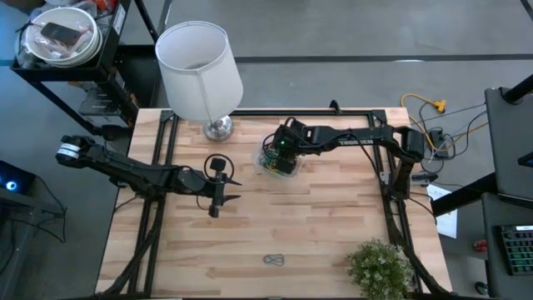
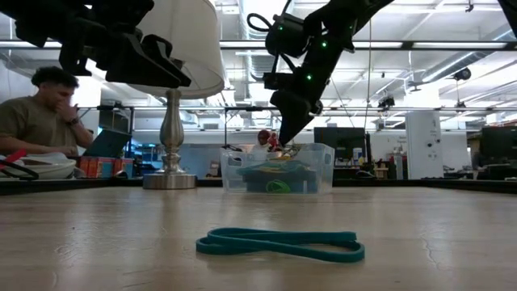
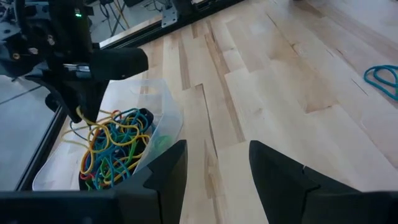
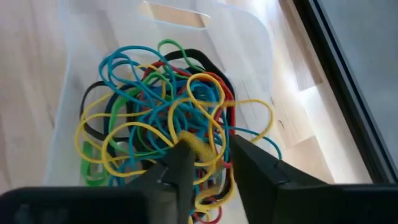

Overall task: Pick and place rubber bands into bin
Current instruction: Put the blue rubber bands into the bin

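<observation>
The clear bin (image 1: 279, 160) stands near the table's far edge beside the lamp and holds a tangle of rubber bands (image 4: 168, 118) in blue, yellow, red, green and black. My right gripper (image 4: 210, 149) hangs just above that tangle, pointing down, its fingers a little apart; the bin (image 2: 277, 168) sits right under the gripper (image 2: 289, 136). One teal rubber band (image 2: 279, 242) lies flat on the table near its near edge (image 1: 273, 260). My left gripper (image 1: 218, 190) is open above the table, left of the bin, touching nothing. My right gripper comes from above, pointing down into the bin. A yellow rubber band (image 4: 194, 146) lies against the tip of one finger (image 4: 177, 165) and not the other. It hangs slack from that tip (image 3: 79, 114) into the pile below.
A white-shaded lamp (image 1: 200, 67) on a metal foot (image 1: 218, 127) stands just left of the bin at the far edge. A small green plant (image 1: 379, 267) sits at the near right corner. A person (image 2: 40, 113) sits beyond the table. Bare wood lies between the bin and the teal band.
</observation>
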